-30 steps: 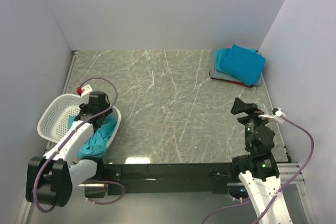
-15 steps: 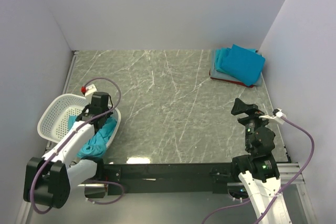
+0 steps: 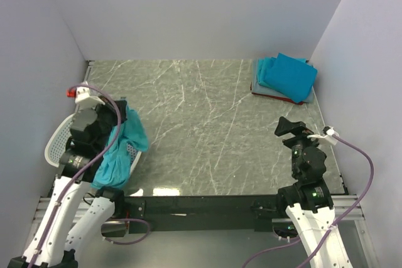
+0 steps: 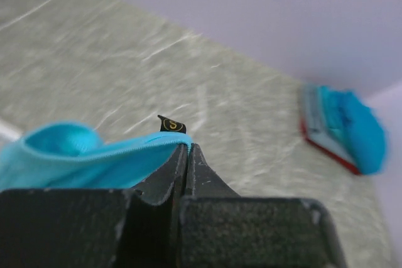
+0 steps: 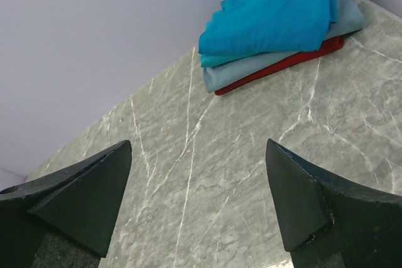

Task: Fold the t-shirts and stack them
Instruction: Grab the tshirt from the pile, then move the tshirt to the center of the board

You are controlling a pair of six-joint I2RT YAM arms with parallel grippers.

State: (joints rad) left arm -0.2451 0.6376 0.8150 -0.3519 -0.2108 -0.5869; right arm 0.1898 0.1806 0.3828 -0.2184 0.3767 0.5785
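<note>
Well, in the left wrist view the left hand [image 4: 186, 150] has its two fingers pressed together on the edge of a teal t-shirt [image 4: 81, 155]. A tiny black tag [image 4: 172, 125] pokes up just above the fingertips. The shirt runs off to the left of the hand, and its lower part is cut off by the hand's own dark body. Far ahead of the hand, on its right, the stack of folded t-shirts [image 4: 342, 127] looks blurry on the counter [image 4: 125, 61].

In the right wrist view the right hand [image 5: 198, 149] has its fingers wide apart with nothing between them. The stack lies ahead of it, a bit to the right. It has teal on top, then pale grey-blue, then red at the bottom. The top of the stack is cut off by the picture's edge.

From the top view, the teal shirt hangs down from the left hand and covers part of the white basket [image 3: 58, 142] under it. You can see the left fingers here, at the top edge of the shirt.
</note>
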